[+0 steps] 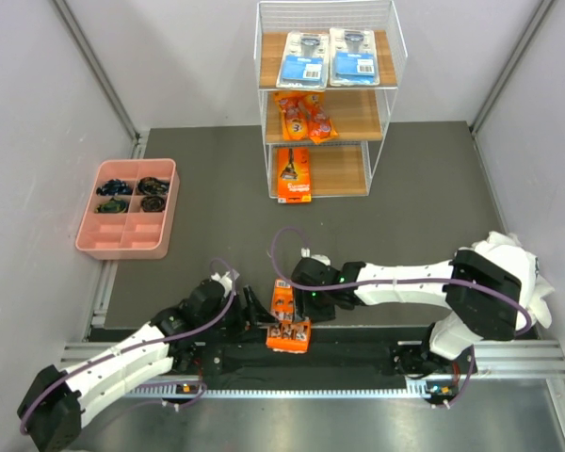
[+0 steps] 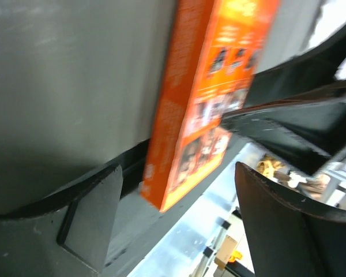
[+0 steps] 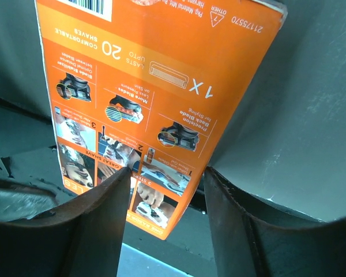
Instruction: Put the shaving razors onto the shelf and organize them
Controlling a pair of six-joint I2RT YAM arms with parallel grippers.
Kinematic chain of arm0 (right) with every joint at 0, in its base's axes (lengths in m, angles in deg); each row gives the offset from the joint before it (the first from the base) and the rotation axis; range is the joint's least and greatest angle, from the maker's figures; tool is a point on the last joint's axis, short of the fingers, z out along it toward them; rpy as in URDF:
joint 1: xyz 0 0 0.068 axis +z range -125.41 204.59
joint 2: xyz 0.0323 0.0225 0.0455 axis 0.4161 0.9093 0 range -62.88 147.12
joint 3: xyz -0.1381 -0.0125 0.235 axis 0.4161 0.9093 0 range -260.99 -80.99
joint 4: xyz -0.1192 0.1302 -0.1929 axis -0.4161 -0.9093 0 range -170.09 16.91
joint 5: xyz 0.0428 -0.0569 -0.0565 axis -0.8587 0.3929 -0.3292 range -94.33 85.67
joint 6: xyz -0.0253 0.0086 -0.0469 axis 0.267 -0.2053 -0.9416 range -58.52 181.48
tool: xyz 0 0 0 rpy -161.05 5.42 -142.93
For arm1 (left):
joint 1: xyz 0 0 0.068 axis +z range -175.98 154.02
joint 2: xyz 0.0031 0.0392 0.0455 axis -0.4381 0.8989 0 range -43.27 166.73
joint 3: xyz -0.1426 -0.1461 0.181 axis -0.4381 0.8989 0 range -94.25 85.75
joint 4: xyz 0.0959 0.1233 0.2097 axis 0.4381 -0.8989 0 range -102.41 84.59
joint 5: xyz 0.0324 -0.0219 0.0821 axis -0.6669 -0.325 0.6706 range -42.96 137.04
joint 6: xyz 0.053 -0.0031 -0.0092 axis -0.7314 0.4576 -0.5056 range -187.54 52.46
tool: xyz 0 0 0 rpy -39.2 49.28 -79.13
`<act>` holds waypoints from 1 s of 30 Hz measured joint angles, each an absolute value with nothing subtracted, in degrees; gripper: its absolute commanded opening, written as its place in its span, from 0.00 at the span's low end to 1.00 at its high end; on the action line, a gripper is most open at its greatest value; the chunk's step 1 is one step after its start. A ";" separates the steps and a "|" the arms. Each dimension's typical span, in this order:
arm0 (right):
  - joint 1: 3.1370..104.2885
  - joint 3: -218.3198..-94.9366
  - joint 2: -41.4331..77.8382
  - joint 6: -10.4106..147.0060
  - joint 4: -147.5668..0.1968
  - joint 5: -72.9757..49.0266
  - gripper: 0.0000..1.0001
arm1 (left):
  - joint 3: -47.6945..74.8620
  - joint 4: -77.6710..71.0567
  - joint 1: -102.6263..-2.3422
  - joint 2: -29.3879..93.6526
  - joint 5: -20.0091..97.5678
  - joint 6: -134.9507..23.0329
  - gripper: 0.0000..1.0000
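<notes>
Right fingers (image 3: 95,228): I pinch the card (image 3: 144,98) | left fingers (image 2: 89,222): mine stand open, card between them, not touching

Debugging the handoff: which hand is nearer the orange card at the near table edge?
Right. The right hand grips the orange card between its fingers. The left hand is open beside the card on its left, not touching.
</notes>
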State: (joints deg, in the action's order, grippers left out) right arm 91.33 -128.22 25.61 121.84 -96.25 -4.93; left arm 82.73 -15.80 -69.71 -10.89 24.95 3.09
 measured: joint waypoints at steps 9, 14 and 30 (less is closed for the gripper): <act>91.33 -126.21 24.43 121.56 -94.17 -5.66 0.53 | 82.81 -5.86 -70.26 -10.43 25.04 6.11 0.69; 91.33 -125.61 23.88 121.27 -93.93 -5.85 0.53 | 82.92 -2.97 -70.87 -7.64 25.04 6.26 0.67; 91.35 -125.22 23.86 120.49 -92.66 -7.25 0.54 | 82.99 0.50 -75.48 1.33 26.27 5.28 0.68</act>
